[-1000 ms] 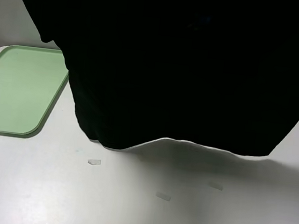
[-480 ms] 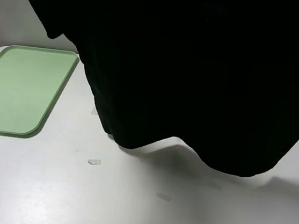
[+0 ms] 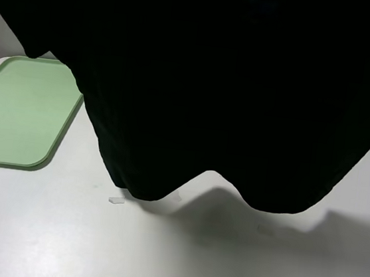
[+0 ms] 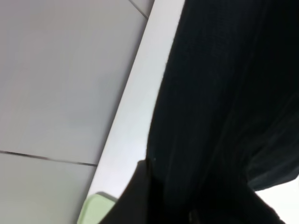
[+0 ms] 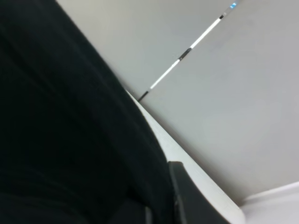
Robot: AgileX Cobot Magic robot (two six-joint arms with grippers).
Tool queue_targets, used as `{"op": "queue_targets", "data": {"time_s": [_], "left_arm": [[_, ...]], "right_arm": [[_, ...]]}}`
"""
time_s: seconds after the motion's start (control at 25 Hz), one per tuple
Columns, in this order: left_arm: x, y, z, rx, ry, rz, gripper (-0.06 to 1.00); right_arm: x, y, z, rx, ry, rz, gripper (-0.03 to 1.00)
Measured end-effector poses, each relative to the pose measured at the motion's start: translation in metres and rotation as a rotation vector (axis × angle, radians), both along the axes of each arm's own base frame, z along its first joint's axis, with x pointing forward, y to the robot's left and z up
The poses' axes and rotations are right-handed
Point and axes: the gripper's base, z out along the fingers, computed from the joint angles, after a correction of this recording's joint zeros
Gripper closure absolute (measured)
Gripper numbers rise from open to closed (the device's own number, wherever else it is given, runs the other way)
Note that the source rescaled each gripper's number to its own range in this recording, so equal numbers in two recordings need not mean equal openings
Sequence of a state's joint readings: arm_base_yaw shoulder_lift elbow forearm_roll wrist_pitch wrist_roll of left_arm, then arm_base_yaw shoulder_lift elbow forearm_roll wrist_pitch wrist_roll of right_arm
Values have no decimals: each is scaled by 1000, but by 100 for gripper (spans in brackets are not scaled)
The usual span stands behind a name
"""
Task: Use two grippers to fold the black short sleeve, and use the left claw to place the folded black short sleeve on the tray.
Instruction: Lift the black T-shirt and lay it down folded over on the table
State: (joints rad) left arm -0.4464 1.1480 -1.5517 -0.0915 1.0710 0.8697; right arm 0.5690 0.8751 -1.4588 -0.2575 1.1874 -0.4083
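Both claws were clenched on cloth: the left gripper and the right gripper held the black short sleeve hoisted, its wavy hem hanging low over the white table. The tray lay to the left, bare green, with its far corner hidden behind the shirt. A pale panelled wall stood behind.

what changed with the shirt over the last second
The black shirt, hanging, swung right and then back left. Its edge now hides the far right corner of the green tray, and its hem sags lower in two lobes. The tray and the small clear scrap on the table stayed put.
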Motion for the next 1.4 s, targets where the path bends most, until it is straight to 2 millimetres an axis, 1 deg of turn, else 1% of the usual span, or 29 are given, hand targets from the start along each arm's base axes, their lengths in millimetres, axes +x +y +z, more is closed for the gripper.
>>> {"op": "queue_targets", "data": {"time_s": [0.16,0.28,0.6,0.92,1.0,1.12,1.24,1.32,1.4], "left_arm": [[-8,3,2,-9,21,8,94],[-15,5,2,-19,50,9,94],[-26,8,6,-59,64,21,94],[-29,9,6,-107,93,59,94],[-27,8,-3,-93,126,61,94],[-21,6,-30,-46,205,72,94],[-9,4,-61,0,216,100,94],[1,4,-76,16,157,124,94],[12,4,-91,58,94,143,94]], "right_arm": [[-13,-4,2,64,-2,23,97],[-21,-6,0,96,4,35,97],[-35,-13,-21,142,46,26,97],[-43,-16,-23,187,39,28,97],[-42,-16,-25,181,43,25,97],[-32,-12,-35,133,74,3,97],[-12,-4,-54,38,131,-24,97],[8,4,-65,-40,166,-50,97],[28,13,-72,-99,169,-64,97]]}}
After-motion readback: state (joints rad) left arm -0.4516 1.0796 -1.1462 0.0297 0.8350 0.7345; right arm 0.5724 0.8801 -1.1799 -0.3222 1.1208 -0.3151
